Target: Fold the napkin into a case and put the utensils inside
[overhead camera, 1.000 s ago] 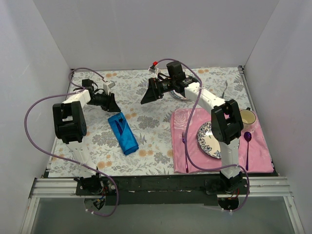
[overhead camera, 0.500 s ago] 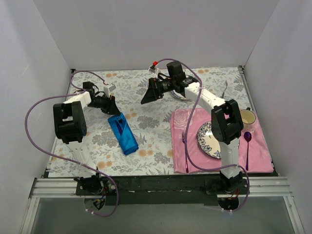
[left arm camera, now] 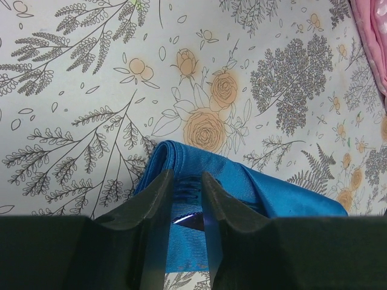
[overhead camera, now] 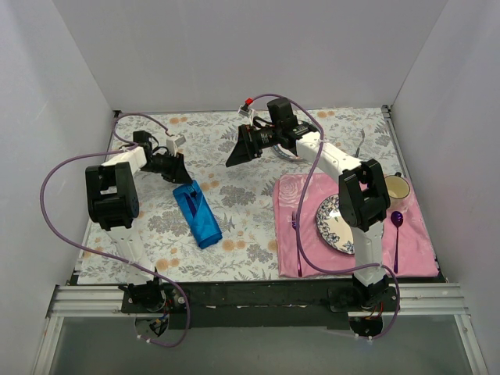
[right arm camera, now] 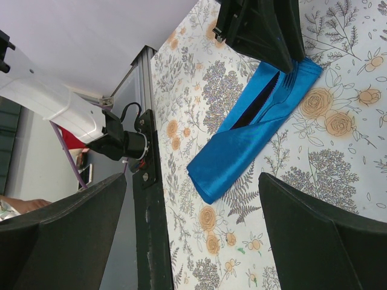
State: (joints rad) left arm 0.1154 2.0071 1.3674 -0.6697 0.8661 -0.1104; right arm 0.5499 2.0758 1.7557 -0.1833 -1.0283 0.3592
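The napkin [overhead camera: 197, 212] lies as a narrow blue case on the floral table, left of centre. At its far open end, the dark knife [right arm camera: 255, 106] and the light-blue fork [right arm camera: 288, 81] poke out of the fold. My left gripper [overhead camera: 176, 169] hovers over that end. Its jaws are only narrowly apart [left arm camera: 186, 179]; fork tines [left arm camera: 187, 188] and the knife tip [left arm camera: 188, 219] show in the gap below, and nothing is clamped. My right gripper [overhead camera: 237, 153] hangs wide open above the table's middle, facing the case [right arm camera: 242, 151], with nothing between its fingers [right arm camera: 193, 229].
A pink placemat [overhead camera: 306, 195] at the right carries a patterned plate [overhead camera: 332, 223], a magenta fork [overhead camera: 297, 244] and a purple spoon [overhead camera: 397, 233]. A mug [overhead camera: 397, 187] stands by the right wall. White walls close in three sides.
My left gripper has sunk a little toward the case's far end and its jaws have narrowed. The right arm and the case have not moved.
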